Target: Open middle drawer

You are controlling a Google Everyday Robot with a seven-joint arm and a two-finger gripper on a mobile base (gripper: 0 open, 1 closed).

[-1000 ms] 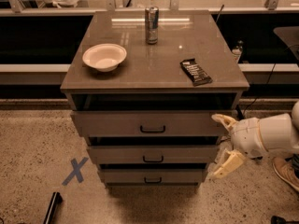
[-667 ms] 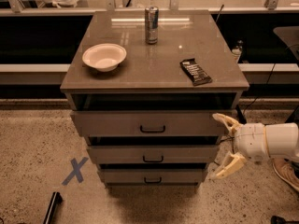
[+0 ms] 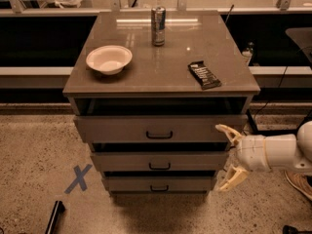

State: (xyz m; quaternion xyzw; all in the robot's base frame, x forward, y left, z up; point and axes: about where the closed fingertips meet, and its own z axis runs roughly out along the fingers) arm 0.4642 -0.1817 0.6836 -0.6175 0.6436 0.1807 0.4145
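Since the earlier frame the gripper (image 3: pixel 229 156) has edged slightly left, to just beside the cabinet's (image 3: pixel 161 72) near right corner; its fingers are spread wide, holding nothing. Middle drawer (image 3: pixel 195 161) sits below the top drawer (image 3: pixel 117 129), apparently closed; a bowl (image 3: pixel 108 58) and can (image 3: pixel 158 26) stand on top.

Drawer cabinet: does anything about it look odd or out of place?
The top drawer stands closed with a dark gap above it, and the middle drawer sits in line with it. The gripper, fingers spread, hangs at the right side of the cabinet, holding nothing.
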